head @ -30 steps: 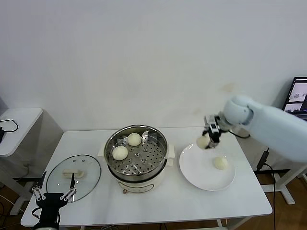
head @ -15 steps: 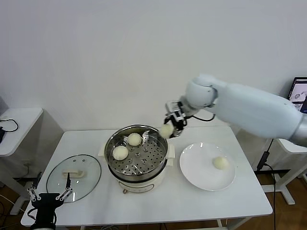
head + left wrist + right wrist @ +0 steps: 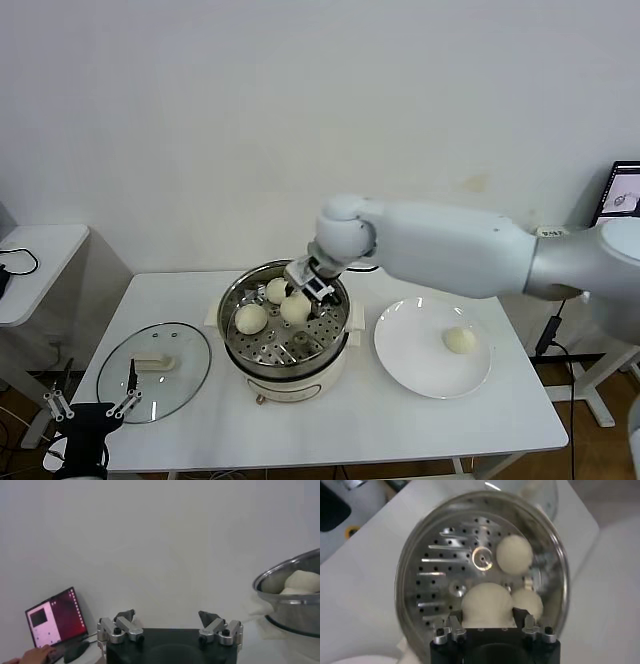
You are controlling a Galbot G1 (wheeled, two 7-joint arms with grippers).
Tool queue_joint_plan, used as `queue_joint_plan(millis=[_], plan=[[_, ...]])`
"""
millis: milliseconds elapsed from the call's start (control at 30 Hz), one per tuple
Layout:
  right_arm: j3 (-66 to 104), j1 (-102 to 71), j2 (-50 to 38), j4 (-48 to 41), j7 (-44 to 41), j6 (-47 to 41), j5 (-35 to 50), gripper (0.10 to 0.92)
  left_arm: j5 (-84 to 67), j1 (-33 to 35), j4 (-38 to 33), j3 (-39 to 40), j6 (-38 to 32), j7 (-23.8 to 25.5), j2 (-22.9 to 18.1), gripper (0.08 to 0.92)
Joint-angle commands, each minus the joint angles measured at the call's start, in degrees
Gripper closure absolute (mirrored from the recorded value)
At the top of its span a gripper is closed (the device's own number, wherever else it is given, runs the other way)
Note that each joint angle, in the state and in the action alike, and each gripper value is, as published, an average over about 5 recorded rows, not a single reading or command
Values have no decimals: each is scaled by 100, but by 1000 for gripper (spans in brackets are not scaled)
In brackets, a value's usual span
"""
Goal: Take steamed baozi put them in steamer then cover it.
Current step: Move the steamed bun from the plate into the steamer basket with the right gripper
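Observation:
The steel steamer (image 3: 232, 300) stands on its cream pot base at the table's middle. Two baozi (image 3: 250, 318) (image 3: 277, 290) lie in it. My right gripper (image 3: 303, 292) is shut on a third baozi (image 3: 296, 309) and holds it over the basket, higher than them. In the right wrist view the held baozi (image 3: 486, 604) sits between the fingers (image 3: 487, 616), with the two others (image 3: 515, 554) (image 3: 528, 602) beyond. A fourth baozi (image 3: 459, 340) lies on the white plate (image 3: 410, 350). The glass cover (image 3: 153, 370) lies flat to the steamer's left. My left gripper (image 3: 92, 398) is open and parked off the table's front left corner.
The left wrist view shows the left gripper (image 3: 166, 615) open and empty, the steamer's rim (image 3: 285, 597) beside it and a laptop (image 3: 55, 617) farther off. A small side table (image 3: 30, 260) stands to the left. A screen (image 3: 622, 200) shows at the far right.
My right gripper carried the baozi from above the plate leftward to over the steamer. My left gripper shifted slightly at the front left corner.

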Motion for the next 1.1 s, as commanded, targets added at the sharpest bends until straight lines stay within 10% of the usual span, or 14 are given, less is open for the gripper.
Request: queue_joint_plan(millis=[33,833,1100], plan=[[-258,-215,668,-190,20,964,-809,390,-11,34,-20,-75,-16,-12,-9,177],[-369,-207,721,50,-233,1243,-739,375,-9,13,29,-35,-24,-37,-18,177],[-271,131,354,210,-268,1189,-530,217,-7,3,15,-42,-20,-30,11,177]])
